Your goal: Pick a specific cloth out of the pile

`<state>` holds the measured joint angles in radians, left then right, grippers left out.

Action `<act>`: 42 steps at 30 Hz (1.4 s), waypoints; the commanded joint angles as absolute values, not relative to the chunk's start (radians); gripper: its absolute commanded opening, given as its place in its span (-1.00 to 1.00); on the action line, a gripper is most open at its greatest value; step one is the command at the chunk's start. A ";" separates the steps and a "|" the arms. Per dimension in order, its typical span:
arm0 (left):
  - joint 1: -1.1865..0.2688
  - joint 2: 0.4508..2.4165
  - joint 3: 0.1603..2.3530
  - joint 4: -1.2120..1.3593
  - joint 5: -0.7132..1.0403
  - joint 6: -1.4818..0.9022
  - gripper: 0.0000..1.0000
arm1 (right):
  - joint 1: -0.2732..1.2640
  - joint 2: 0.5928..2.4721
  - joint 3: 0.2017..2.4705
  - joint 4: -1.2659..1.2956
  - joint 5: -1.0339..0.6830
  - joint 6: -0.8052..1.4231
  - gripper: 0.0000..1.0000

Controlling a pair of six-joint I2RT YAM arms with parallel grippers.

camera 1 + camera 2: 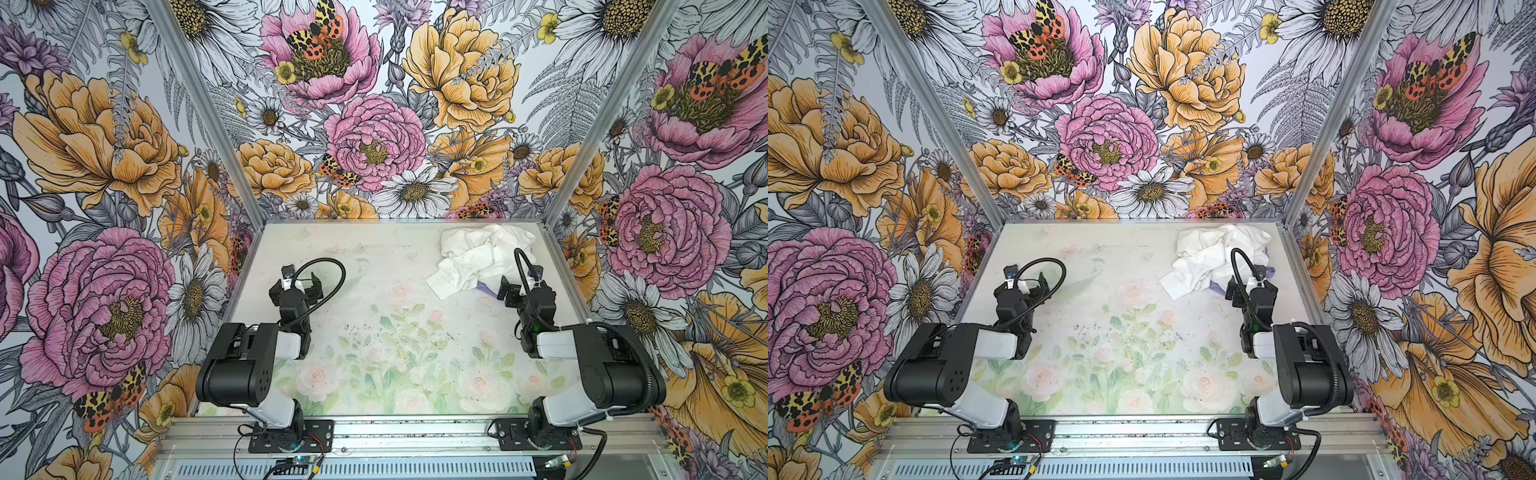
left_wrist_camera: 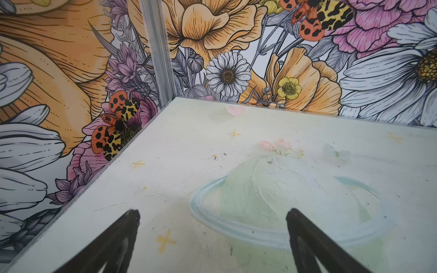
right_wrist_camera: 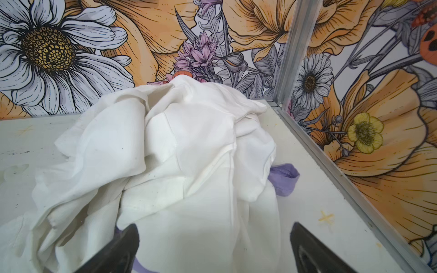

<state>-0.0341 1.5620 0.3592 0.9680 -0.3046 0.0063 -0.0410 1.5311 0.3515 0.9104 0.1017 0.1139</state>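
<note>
Right gripper (image 3: 214,225): jaws wide, empty, at the near edge of the pile (image 3: 177,141). Purple shirt (image 3: 282,179) is mostly buried under the white, with one scrap touching a finger and another just ahead. Can't tell its long axis. Left gripper (image 2: 212,211) is wide, empty and well apart, so the right arm is nearer.

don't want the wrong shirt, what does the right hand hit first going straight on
Probably the white pile: it lies directly ahead of the open right hand. The purple cloth only peeks out at the pile's edges, seemingly off that line.
</note>
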 commanded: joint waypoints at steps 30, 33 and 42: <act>-0.026 1.554 0.364 0.972 -0.270 -0.006 0.97 | -0.040 1.537 0.377 0.899 0.087 0.109 0.99; -0.027 1.554 0.364 0.972 -0.251 0.005 0.97 | -0.037 1.535 0.376 0.901 0.090 0.108 0.99; -0.097 1.448 0.267 1.077 -0.333 0.062 0.97 | -0.026 1.353 0.340 0.791 0.139 0.116 0.99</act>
